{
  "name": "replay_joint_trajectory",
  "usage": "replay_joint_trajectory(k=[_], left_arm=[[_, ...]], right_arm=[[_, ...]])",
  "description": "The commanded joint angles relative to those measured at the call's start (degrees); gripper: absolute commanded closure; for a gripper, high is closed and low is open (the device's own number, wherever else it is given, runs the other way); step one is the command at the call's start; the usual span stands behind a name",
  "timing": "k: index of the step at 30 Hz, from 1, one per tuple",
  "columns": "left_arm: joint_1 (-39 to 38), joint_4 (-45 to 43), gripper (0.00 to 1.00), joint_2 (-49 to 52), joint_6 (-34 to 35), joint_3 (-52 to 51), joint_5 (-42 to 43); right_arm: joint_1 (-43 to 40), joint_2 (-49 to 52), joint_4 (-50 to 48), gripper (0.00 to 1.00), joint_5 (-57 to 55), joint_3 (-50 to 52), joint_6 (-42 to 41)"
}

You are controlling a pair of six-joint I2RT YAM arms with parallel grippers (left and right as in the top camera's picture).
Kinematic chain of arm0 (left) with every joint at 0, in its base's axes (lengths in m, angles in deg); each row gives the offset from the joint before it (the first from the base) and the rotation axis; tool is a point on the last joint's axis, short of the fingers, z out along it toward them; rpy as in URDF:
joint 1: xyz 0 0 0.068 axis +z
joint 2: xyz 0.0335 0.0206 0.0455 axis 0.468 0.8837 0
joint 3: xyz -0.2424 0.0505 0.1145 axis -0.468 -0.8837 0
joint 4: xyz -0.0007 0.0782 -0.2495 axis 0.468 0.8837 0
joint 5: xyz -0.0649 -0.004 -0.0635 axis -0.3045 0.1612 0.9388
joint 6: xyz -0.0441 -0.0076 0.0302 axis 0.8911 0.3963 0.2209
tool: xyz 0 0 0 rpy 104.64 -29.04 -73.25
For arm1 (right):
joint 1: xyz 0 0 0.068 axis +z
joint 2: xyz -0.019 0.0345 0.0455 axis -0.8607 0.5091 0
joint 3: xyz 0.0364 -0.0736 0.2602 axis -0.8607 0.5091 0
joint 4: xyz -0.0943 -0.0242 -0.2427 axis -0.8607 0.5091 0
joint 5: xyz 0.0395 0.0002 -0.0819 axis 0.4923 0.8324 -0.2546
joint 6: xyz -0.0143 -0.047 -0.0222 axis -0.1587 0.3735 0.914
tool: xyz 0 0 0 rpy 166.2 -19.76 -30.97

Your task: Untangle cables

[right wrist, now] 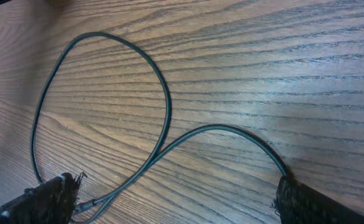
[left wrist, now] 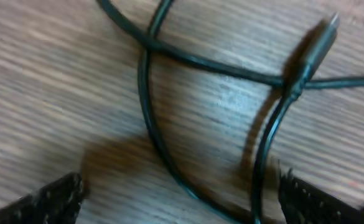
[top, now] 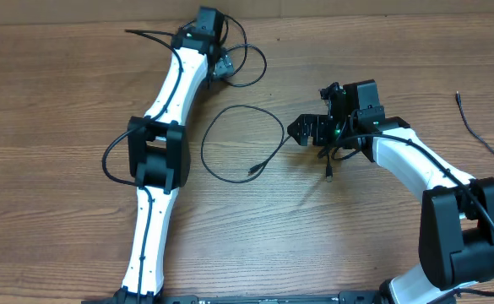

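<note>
Thin black cables lie on the wooden table. One cable (top: 242,139) forms a wide loop in the middle, with a plug end (top: 253,171). My right gripper (top: 301,131) stands open at the loop's right side; in the right wrist view the cable (right wrist: 163,106) runs between its fingers (right wrist: 48,202) on the wood. At the far end, my left gripper (top: 223,66) is open over a second looped cable (top: 251,59). The left wrist view shows crossing cable strands (left wrist: 147,93) and a plug (left wrist: 318,43), one strand passing close to the right finger (left wrist: 318,202).
A third black cable (top: 479,135) with a plug tip lies at the table's far right. The left arm (top: 158,160) stretches from the near edge to the far side. The right arm (top: 449,203) curves in from the lower right.
</note>
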Motion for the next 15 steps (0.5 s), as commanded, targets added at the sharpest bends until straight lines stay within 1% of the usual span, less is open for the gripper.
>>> replay_joint_trajectory(k=[1,2,3,6,7,8,11,14,15], left_arm=[[-1.57,-0.02,0.02,1.27,-5.33,-0.20,-0.48],[-1.81,0.04,0.07,1.27,-6.25,-0.20,-0.48],[-1.90,0.33,0.14,1.27,-6.73,-0.20,-0.50],[-1.97,2.27,0.48,1.27,-6.58,-0.22,-0.57],[-1.97,2.78,0.54,1.27,-6.47,-0.20,-0.24],[-1.97,3.39,0.57,1.27,-6.08,-0.20,-0.17],[-1.73,5.05,0.80,1.27,-5.14,-0.20,-0.20],[-1.31,6.34,0.95,1.27,-5.11,-0.20,-0.22],[-1.14,6.84,0.96,1.27,-5.14,-0.13,-0.22]], right_arm=[[0.13,-0.04,-0.15,0.00,-0.35,-0.09,0.26],[0.13,-0.04,-0.15,0.00,-0.35,-0.09,0.26],[0.13,-0.04,-0.15,0.00,-0.35,-0.09,0.26],[0.13,-0.04,-0.15,0.00,-0.35,-0.09,0.26],[0.13,-0.04,-0.15,0.00,-0.35,-0.09,0.26],[0.13,-0.04,-0.15,0.00,-0.35,-0.09,0.26],[0.13,-0.04,-0.15,0.00,-0.35,-0.09,0.26],[0.13,-0.04,-0.15,0.00,-0.35,-0.09,0.26],[0.13,-0.04,-0.15,0.00,-0.35,-0.09,0.26]])
